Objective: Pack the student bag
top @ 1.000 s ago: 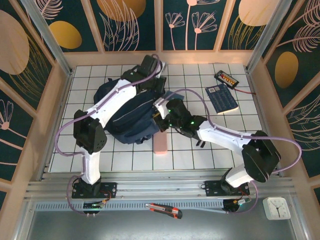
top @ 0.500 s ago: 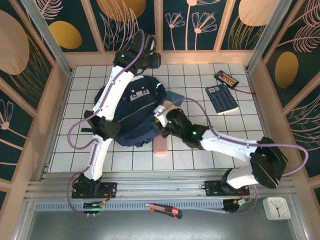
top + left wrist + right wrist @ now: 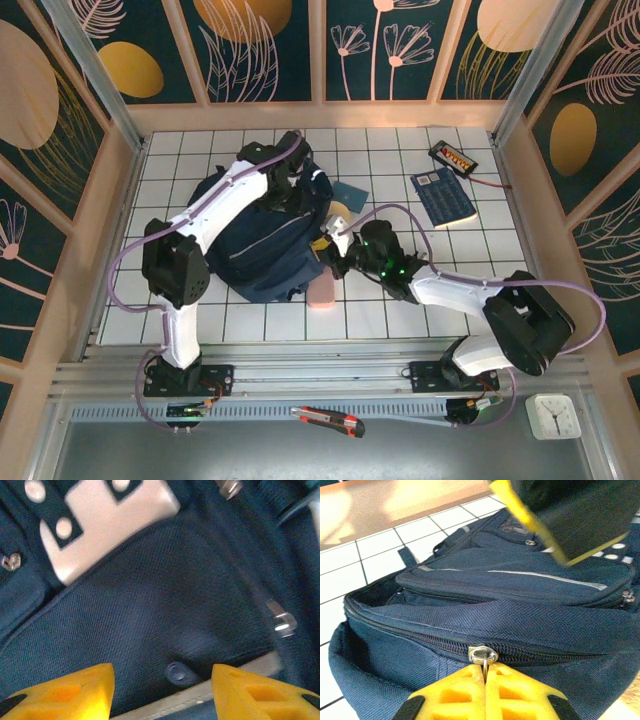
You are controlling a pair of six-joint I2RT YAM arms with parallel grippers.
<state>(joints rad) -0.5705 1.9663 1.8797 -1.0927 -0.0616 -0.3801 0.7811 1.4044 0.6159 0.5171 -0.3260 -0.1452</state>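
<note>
Swinging down from the rear wall, the left gripper is hovering over the student bag, fingers spread. The right gripper is pinching its zip pull.

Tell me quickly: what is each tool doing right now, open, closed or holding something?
Left tool: open, holding nothing, over the student bag.
Right tool: closed on the bag's zip pull.

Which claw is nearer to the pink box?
Right. The right claw is at the bag edge beside the pink box; the left claw hovers over the bag, farther back.
</note>
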